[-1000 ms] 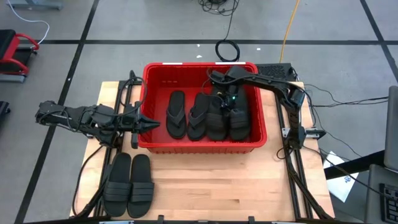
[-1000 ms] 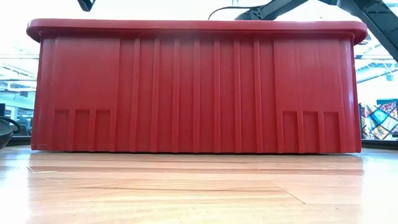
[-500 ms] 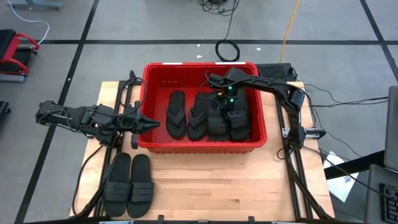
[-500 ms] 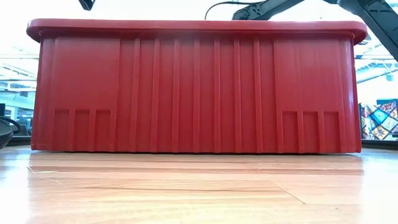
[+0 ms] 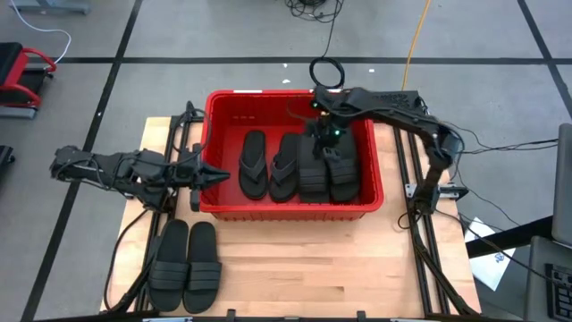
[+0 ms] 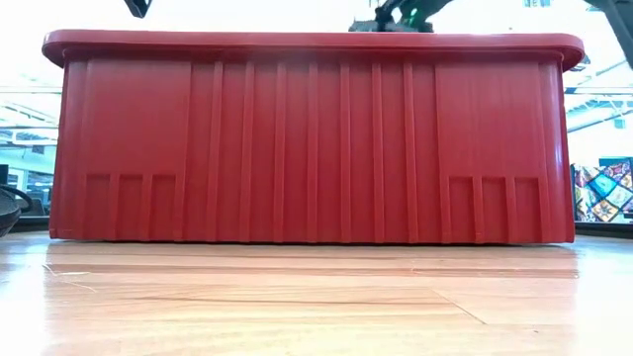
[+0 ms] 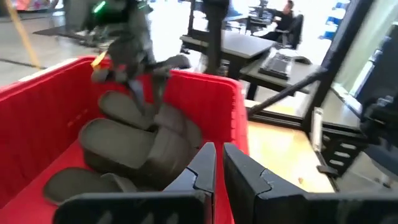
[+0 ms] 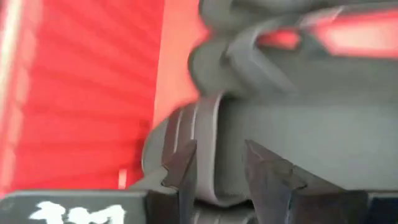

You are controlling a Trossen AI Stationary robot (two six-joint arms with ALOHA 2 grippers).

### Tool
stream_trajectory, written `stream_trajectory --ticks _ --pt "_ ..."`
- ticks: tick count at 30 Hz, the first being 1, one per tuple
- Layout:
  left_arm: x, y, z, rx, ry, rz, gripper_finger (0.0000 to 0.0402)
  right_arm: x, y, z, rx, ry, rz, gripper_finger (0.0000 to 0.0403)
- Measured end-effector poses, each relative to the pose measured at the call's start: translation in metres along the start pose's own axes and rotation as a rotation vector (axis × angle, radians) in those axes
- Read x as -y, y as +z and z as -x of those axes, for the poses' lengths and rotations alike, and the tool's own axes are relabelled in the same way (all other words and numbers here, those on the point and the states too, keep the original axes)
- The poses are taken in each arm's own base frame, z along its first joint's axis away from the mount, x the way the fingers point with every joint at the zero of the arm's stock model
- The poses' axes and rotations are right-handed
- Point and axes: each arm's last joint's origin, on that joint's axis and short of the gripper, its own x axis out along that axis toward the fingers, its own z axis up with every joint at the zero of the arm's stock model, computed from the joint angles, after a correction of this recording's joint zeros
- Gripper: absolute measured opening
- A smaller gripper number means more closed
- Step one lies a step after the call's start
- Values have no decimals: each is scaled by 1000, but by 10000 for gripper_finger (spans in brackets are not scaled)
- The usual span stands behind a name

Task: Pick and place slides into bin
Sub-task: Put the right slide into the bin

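The red bin [image 5: 286, 212] stands mid-table and fills the low view [image 6: 316, 138]. Inside lie two black flip-flops [image 5: 253, 165] on the left and several black band slides [image 5: 328, 170] overlapping on the right. Two more slides [image 5: 186, 266] lie side by side on the table's near left. My right gripper [image 5: 319, 130] is open and empty above the far ends of the slides in the bin; its wrist view [image 8: 217, 158] shows a slide [image 8: 298, 137] just beyond the fingers. My left gripper [image 5: 223, 175] is shut and empty over the bin's left wall [image 7: 219, 155].
The bin's far left part [image 5: 237, 116] shows bare red floor. Bare wood table [image 5: 304, 268] lies in front of the bin. Arm rails [image 5: 420, 224] run along both table sides. People and desks show in the room beyond.
My right gripper has gone up and toward the bin's far wall, off the slides on the bin's right side; it now shows above the rim in the low view. The slides stay in the bin.
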Motion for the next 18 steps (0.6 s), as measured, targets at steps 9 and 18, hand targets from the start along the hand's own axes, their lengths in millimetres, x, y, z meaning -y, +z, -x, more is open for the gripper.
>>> stream_trajectory --ticks 9,18 --pt "-25 -3 -11 -68 96 48 26 -87 23 86 616 -161 150 39" --pt "-59 18 -63 -200 39 55 26 -118 -38 67 951 -116 95 2"
